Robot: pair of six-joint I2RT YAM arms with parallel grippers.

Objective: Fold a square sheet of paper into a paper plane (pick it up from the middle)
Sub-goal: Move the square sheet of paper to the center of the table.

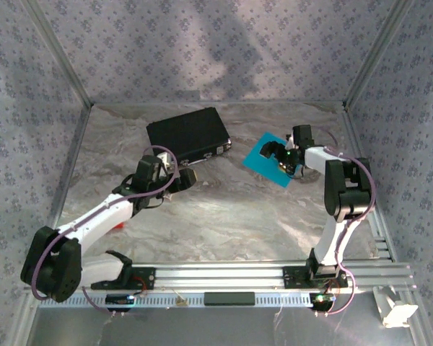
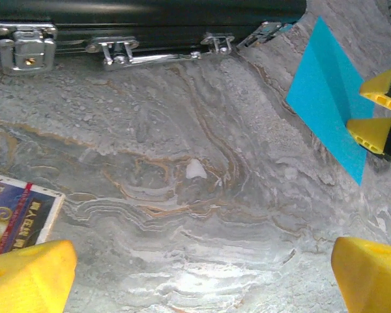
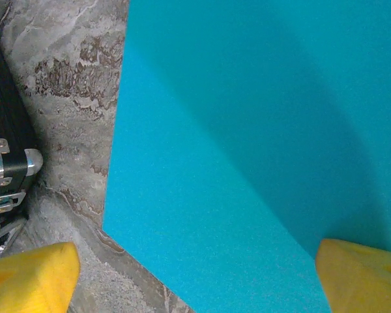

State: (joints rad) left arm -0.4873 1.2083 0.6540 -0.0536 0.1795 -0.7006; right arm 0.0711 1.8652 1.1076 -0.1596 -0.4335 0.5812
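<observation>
The square sheet of paper point(image 1: 265, 164) is bright cyan-blue and lies flat on the marbled table, right of the black case. My right gripper point(image 1: 280, 158) hovers just over it, open. In the right wrist view its yellow fingertips point(image 3: 29, 277) straddle the sheet's point(image 3: 247, 130) near corner region, with the right gripper point(image 3: 195, 280) holding nothing. My left gripper point(image 1: 185, 177) is open over bare table in front of the case. From the left wrist the left gripper point(image 2: 199, 280) is empty and the sheet point(image 2: 322, 98) lies far right. The paper plane is out of view.
A black case point(image 1: 189, 135) with metal latches point(image 2: 24, 44) lies at the back centre, close to the sheet's left edge point(image 3: 3, 130). A small printed card point(image 2: 16, 212) lies by my left fingertip. A small red block point(image 1: 120, 227) sits beside the left arm. Patterned walls enclose the table.
</observation>
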